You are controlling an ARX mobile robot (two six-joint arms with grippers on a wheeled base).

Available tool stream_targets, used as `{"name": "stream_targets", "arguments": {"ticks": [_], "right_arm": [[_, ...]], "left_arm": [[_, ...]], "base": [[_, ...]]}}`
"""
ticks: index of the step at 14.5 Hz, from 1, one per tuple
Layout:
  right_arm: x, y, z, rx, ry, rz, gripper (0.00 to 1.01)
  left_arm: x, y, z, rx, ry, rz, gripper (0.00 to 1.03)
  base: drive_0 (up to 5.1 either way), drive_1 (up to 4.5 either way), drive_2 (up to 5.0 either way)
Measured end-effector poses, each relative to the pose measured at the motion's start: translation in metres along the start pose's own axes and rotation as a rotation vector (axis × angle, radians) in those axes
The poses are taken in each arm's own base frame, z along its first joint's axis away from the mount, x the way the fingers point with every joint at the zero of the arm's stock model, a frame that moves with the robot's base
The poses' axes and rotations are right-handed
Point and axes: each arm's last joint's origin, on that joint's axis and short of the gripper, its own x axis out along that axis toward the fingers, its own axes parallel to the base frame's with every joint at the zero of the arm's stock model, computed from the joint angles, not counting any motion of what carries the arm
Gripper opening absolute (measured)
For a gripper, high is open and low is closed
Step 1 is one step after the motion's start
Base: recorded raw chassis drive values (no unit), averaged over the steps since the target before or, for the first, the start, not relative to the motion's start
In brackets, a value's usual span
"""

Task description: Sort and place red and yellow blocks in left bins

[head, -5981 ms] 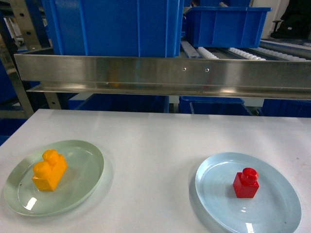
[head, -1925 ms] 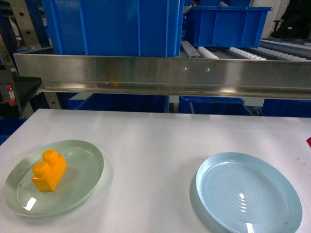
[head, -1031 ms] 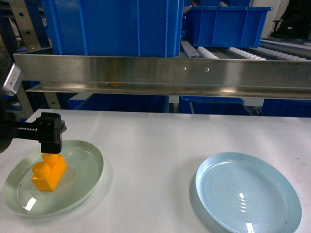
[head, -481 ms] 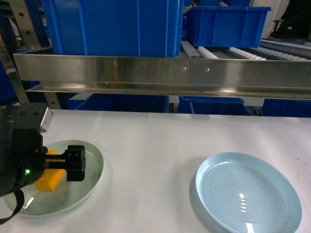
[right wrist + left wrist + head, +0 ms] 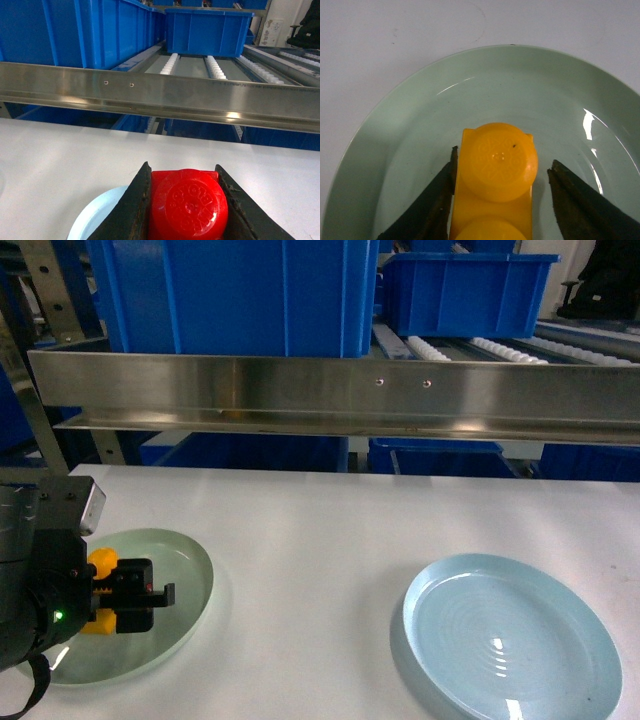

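Left end effector [image 5: 502, 200] straddles yellow brick [image 5: 495, 175], open; right end effector [image 5: 182, 210] grips red cube [image 5: 186, 205].

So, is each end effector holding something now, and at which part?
The right end effector grips the red block by its two opposite sides. The left end effector straddles the yellow block on the green plate, fingers not closed on it.

My left tool [image 5: 502, 200] straddles the yellow brick [image 5: 495, 185] on the green plate [image 5: 395, 130]; left finger [image 5: 432, 205] touching, right finger [image 5: 580, 205] just clear.
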Motion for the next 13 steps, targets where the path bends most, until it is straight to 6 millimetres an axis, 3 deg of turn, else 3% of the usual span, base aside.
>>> {"name": "stream_targets", "arguments": {"ticks": [3, 8, 13], "right_arm": [[0.000, 0.000, 0.000, 0.000, 0.000, 0.000, 0.28], [0.000, 0.000, 0.000, 0.000, 0.000, 0.000, 0.28], [0.000, 0.000, 0.000, 0.000, 0.000, 0.000, 0.28]], "left_arm": [[-0.006, 0.000, 0.004, -0.002, 0.007, -0.022, 0.29], [-0.041, 0.005, 0.032, -0.014, -0.084, -0.073, 0.27], [-0.113, 0.019, 0.094, -0.044, -0.323, -0.123, 0.27]], "base": [[0.0, 0.00, 0.0], [0.0, 0.00, 0.0], [0.0, 0.00, 0.0]]}}
